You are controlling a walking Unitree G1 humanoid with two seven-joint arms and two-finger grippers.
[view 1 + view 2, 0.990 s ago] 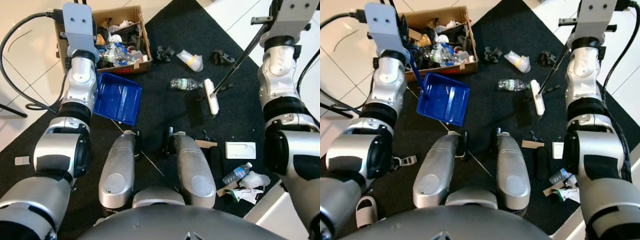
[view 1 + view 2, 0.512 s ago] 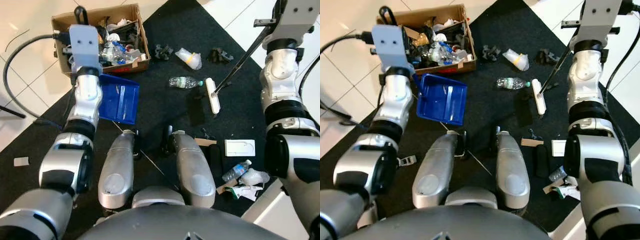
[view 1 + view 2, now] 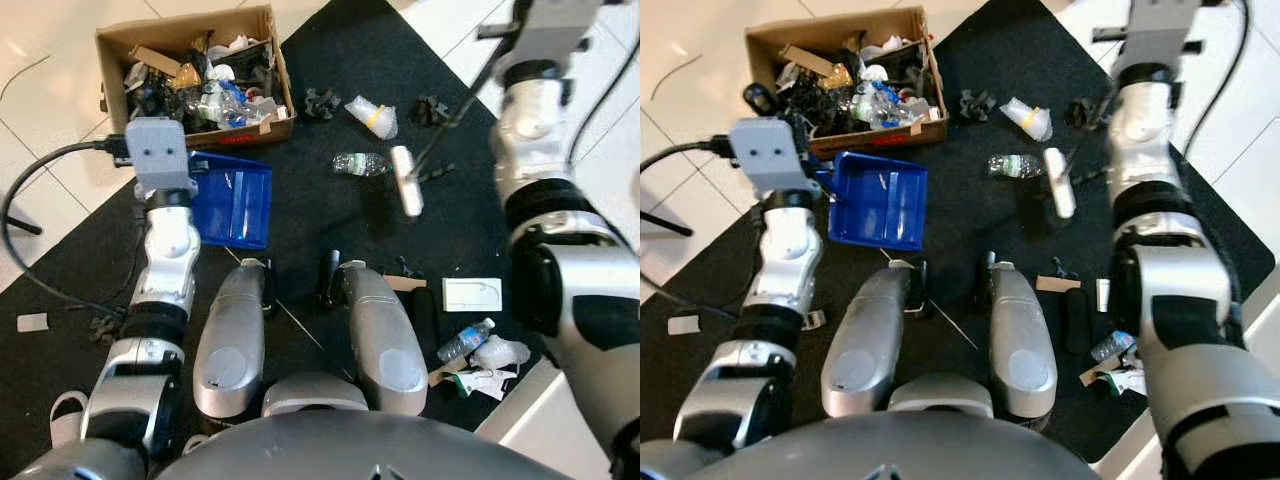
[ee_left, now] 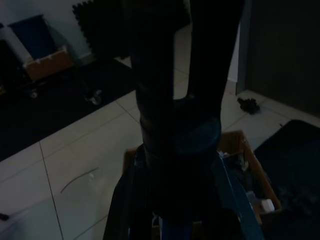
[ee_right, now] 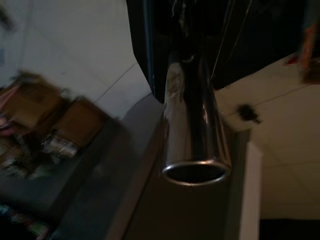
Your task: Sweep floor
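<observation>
Two tools are in play: the left gripper [image 4: 165, 125] holds the blue dustpan [image 3: 232, 192] by its handle, the right gripper [image 5: 192, 65] grips the broom [image 3: 405, 180]. Next, a leftward sweep should push the bottle [image 3: 360, 163] toward the dustpan, by the far box [image 3: 190, 70].

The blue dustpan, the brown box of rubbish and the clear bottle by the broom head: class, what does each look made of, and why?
Blue dustpan: probably moulded plastic, going by its uniform glossy blue and ridged floor. Brown box: corrugated cardboard, matt tan with folded flaps. Clear bottle: thin see-through plastic, crumpled-looking, lying on the dark mat.
</observation>
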